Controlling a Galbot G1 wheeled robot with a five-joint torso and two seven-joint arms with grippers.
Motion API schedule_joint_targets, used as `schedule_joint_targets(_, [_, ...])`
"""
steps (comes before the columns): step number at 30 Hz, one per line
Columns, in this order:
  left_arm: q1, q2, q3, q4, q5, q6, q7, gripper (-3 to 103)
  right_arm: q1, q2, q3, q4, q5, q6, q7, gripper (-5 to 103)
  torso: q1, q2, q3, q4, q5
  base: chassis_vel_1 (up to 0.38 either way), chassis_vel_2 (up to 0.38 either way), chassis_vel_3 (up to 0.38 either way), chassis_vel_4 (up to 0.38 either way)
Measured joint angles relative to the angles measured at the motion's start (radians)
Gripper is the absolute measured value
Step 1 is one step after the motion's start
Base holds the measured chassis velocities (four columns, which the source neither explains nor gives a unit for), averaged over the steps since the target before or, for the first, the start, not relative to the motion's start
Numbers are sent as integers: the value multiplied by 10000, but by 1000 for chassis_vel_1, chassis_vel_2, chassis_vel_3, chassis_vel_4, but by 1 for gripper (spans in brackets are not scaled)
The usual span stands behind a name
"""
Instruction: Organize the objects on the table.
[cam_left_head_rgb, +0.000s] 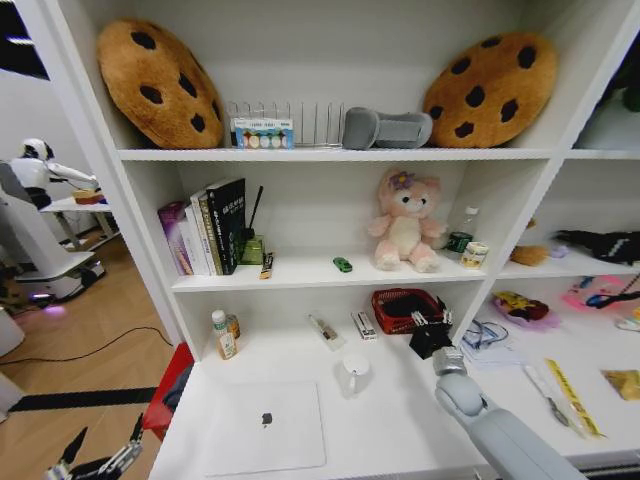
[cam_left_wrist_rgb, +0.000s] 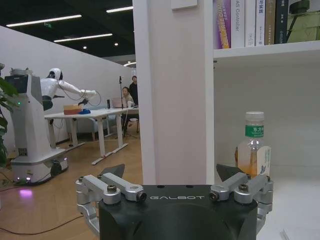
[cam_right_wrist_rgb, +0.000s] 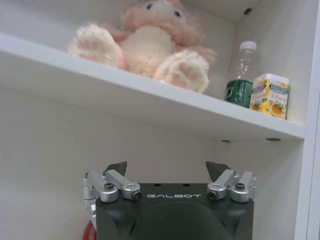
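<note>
R claw (cam_left_head_rgb: 430, 338) spread, empty, above glossy white tabletop (cam_left_head_rgb: 400, 420); red mesh basket (cam_left_head_rgb: 400, 305) just behind, smooth white mug (cam_left_head_rgb: 354, 372) beside. L claw (cam_left_head_rgb: 100, 462) spread, off tabletop edge.

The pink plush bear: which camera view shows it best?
The head view: the pink plush bear sits whole on the middle shelf, flower on its head. The right wrist view catches it from below, feet and belly mostly. The left wrist view looks at books and a bottle instead.

Laptop (cam_left_head_rgb: 265, 427) on table (cam_left_head_rgb: 390, 430); mug (cam_left_head_rgb: 354, 373) behind-right.
</note>
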Motion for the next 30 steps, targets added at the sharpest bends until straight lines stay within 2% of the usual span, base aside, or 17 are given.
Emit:
schedule_joint_targets(2, [0, 0, 0, 0, 0, 0, 1, 100, -981, -24, 466, 807, -149, -62, 15, 97, 0, -1, 0, -1, 2, 0, 0, 0, 0])
schedule_joint_targets(6, [0, 0, 0, 0, 0, 0, 2, 100, -2029, 124, 1085, 1388, -374, -47, -7, 100, 0, 0, -1, -1, 0, 0, 0, 0, 0])
schedule_joint_targets(9, [0, -1, 0, 1, 0, 0, 0, 100, -2652, 324, 1464, 1456, -563, 306, -216, 100, -1, 0, -1, -2, 0, 0, 0, 0, 0])
schedule_joint_targets(10, [0, 0, 0, 0, 0, 0, 1, 100, -3133, 520, 1737, 1332, -659, 813, -501, 100, -1, 0, -1, -1, 2, 0, 0, 0, 0])
schedule_joint_targets(13, [0, -1, 0, 0, 0, -1, 1, 100, -3624, 714, 1982, 1149, -665, 1219, -747, 100, 0, 1, -1, -1, 3, 0, 0, 0, 0])
schedule_joint_targets(15, [0, 0, -1, 1, 0, 0, 1, 100, -4463, 964, 2317, 882, -261, 1457, -998, 100, -1, 0, -1, -2, 3, 0, 0, 0, 0])
schedule_joint_targets(17, [0, 0, -1, 0, 0, -1, 1, 100, -5045, 1022, 2515, 636, 266, 1353, -1047, 100, -1, 0, -1, -4, 3, 0, 0, 0, 0])
schedule_joint_targets(22, [0, 0, 0, 0, 0, 0, 0, 100, -5209, 880, 2755, 458, 1029, 1034, -1093, 100, -1, 1, 0, -2, 2, 0, 0, 0, 0])
schedule_joint_targets(27, [0, 0, 0, 1, 0, 0, 1, 100, -5162, 544, 2794, 587, 2089, 104, -1090, 100, 1, 0, 1, -1, 3, 0, 0, 0, 0])
schedule_joint_targets(28, [-1, 0, -1, 0, 0, 0, 1, 100, -5073, 396, 2763, 610, 2589, -426, -1067, 100, 1, 0, 1, -2, 2, 0, 0, 0, 0])
schedule_joint_targets(30, [-1, 0, 0, 1, 0, 0, 1, 100, -5010, 338, 2748, 607, 2803, -638, -1048, 100, 1, 0, 0, -2, 2, 0, 0, 0, 0])
